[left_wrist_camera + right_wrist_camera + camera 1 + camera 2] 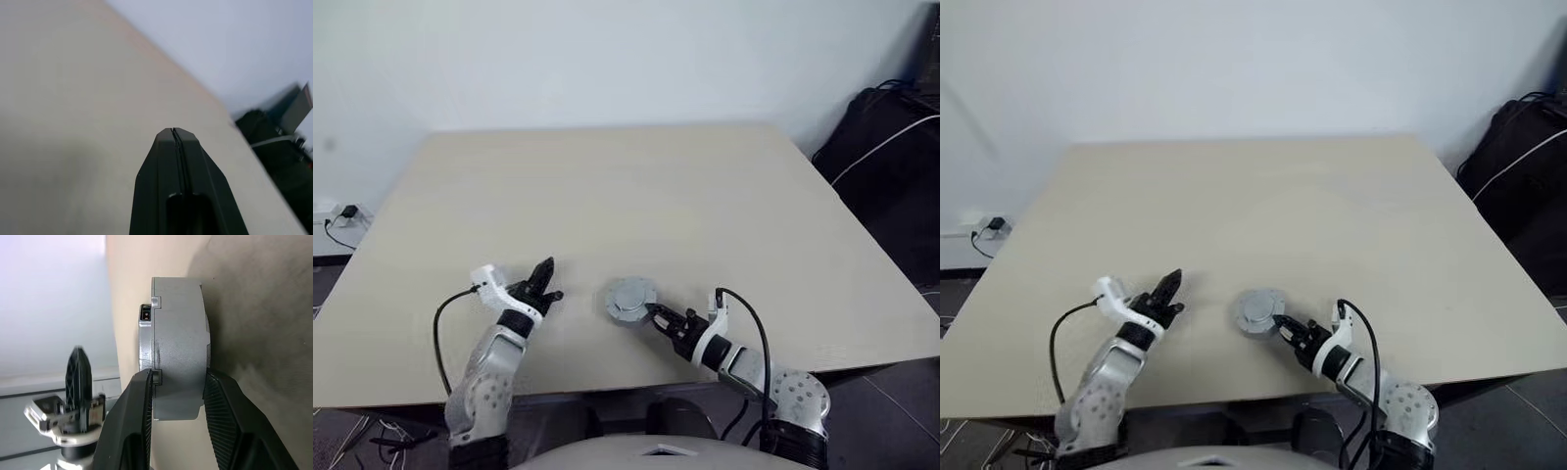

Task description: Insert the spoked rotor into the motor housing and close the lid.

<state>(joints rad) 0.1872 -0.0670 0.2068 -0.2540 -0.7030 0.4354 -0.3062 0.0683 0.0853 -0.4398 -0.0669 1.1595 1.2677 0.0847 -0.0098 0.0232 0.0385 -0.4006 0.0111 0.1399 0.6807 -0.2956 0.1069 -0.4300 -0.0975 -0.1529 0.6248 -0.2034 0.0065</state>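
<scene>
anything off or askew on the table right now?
Nothing stands out. The motor housing with the lid on top is held just off the table, the right gripper clamping its side. The left gripper is shut, holding nothing.

Head stereo pair looks fwd and down over bench [636, 186], mid range, both share it whole. L wrist cam skims along bench. R wrist cam close, housing [178, 367] between jaws.

Soft, even room light, no glare. The worktop [636, 186] is bright. Beyond the left end effector [174, 133] everything is blurred; a dim shadow lies beside the right end effector [177, 382].
</scene>
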